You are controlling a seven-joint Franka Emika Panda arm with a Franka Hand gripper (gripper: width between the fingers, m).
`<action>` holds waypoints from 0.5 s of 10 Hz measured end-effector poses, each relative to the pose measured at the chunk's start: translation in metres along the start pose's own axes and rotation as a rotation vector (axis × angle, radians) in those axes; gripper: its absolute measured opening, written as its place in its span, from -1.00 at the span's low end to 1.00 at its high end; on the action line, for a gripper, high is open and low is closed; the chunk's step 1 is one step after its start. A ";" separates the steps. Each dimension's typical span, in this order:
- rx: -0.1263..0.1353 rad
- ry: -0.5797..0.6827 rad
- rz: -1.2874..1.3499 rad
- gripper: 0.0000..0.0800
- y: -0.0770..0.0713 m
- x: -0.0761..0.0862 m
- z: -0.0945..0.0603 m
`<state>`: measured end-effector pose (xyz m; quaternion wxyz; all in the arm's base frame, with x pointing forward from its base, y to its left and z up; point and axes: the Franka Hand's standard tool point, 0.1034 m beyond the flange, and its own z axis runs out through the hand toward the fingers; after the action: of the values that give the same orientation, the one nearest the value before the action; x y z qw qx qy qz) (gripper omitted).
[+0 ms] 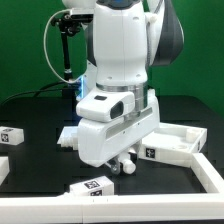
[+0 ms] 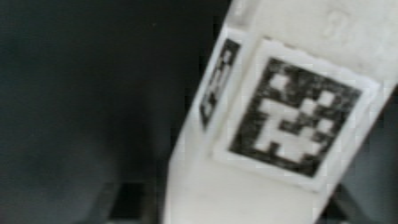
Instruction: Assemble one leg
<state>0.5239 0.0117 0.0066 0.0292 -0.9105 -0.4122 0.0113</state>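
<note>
Wrist view fills with the leg (image 2: 267,110) my gripper (image 1: 125,163) is clamped on. I hold it tilted, low by the tabletop (image 1: 182,148), likely to line up its peg.

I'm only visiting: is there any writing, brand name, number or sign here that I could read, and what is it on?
No words, brands or numbers can be read in either view.
Close leg, wrist view: a black-and-white square tag, a pattern of blocks, no letters.
Front leg and far-left leg, exterior view: similar tags, too small to make out.
</note>
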 end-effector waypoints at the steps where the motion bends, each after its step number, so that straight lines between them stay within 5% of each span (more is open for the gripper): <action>1: 0.000 0.000 0.000 -0.29 0.000 0.000 0.000; 2: -0.002 -0.002 -0.047 -0.29 0.005 -0.005 -0.001; 5: -0.015 -0.013 -0.110 -0.29 0.037 -0.057 -0.014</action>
<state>0.5147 -0.0563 0.0177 0.0204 -0.8866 -0.4619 0.0126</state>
